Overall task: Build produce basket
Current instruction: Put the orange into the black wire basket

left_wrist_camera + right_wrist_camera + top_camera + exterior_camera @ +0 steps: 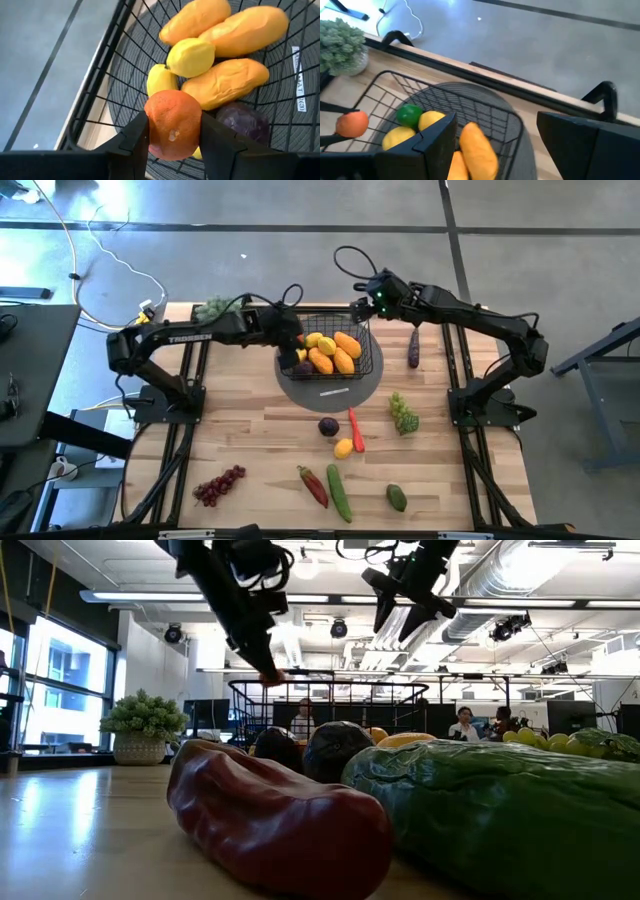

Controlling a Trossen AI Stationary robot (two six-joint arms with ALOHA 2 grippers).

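**Basket part-filled, left arm bringing in an orange fruit**

Near edge of table, not yet packed: red grapes (219, 486), red chilli (313, 485), cucumber (339, 492), avocado (397, 497). In the low view the chilli (275, 810) and cucumber (500, 810) fill the foreground.

Mid-table, also loose: a small yellow-orange fruit (343, 447), a thin red pepper (355, 430), a dark purple round piece (328, 426), green grapes (403, 414). An aubergine (414, 348) lies farther back on the right, beside the basket.

Far side: the basket (366, 364) sits on a grey round disc (335, 391). Already inside: three mangoes, the nearest to the wrist camera being this one (225, 82), lemons (190, 56), a purple piece (243, 122), plus something green (409, 114).

Judgement: under half done, roughly nine pieces left on the table.

Left gripper (173, 135) is over the basket's left side, fingers clamped on an orange round fruit (173, 123), gripped on both sides, held above the contents and not yet let go. Next call is likely a release into the free corner.

Right gripper (495, 137) hovers at the basket's far right corner, fingers partly open, nothing between them, touching nothing I can see.
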